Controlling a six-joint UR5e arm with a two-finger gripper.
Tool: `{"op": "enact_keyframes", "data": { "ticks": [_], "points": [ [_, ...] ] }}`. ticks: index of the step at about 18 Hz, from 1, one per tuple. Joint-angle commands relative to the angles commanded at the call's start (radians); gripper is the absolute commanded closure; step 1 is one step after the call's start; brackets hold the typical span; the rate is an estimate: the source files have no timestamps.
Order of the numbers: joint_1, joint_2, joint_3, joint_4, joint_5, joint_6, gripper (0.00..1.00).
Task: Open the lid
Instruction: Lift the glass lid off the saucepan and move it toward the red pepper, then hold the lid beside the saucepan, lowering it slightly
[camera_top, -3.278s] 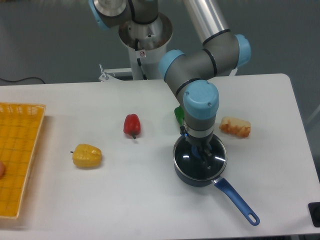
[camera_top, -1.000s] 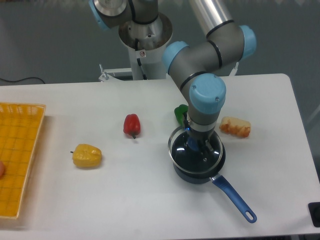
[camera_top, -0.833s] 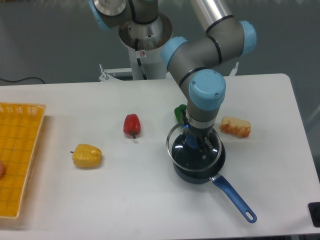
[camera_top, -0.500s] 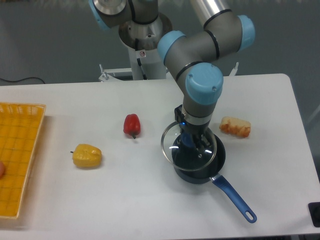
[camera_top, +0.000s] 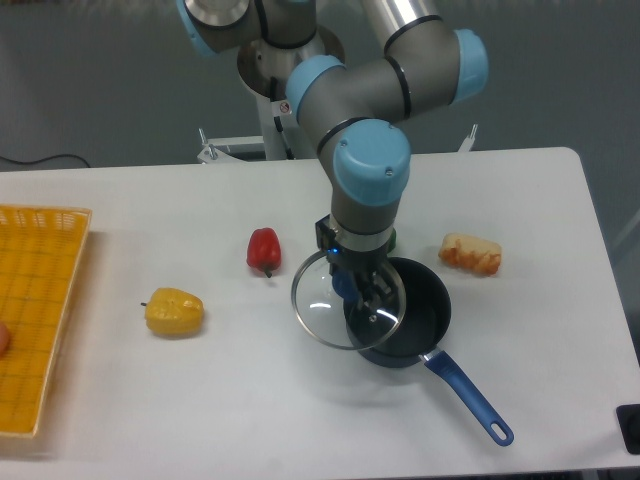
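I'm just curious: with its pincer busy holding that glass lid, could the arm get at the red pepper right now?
Probably not yet. The pincer is shut on the lid, so it would need to set that down first. Otherwise bare table lies between it and the red pepper.

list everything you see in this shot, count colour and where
round clear glass lid with blue knob: 1, clear with metal rim, held up over the saucepan's left edge
dark blue saucepan with long handle: 1, blue, table centre-right, uncovered
red pepper: 1, red, left of the lid
yellow pepper: 1, yellow, further left
green item: 1, green, mostly hidden behind the arm
bread-like piece: 1, tan, right of the pan
woven basket: 1, yellow, left edge
white table: 1
robot arm: 1, grey and light blue
claw: 1, closed on the lid's knob
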Motion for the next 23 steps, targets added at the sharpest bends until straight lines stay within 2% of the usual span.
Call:
{"op": "enact_keyframes", "data": {
  "ticks": [5,23],
  "points": [
    [-0.032,0.003,0.000,0.005,-0.003,-0.077,0.54],
    [-0.075,0.014,-0.009,0.000,0.003,-0.115,0.54]
  ]
}}
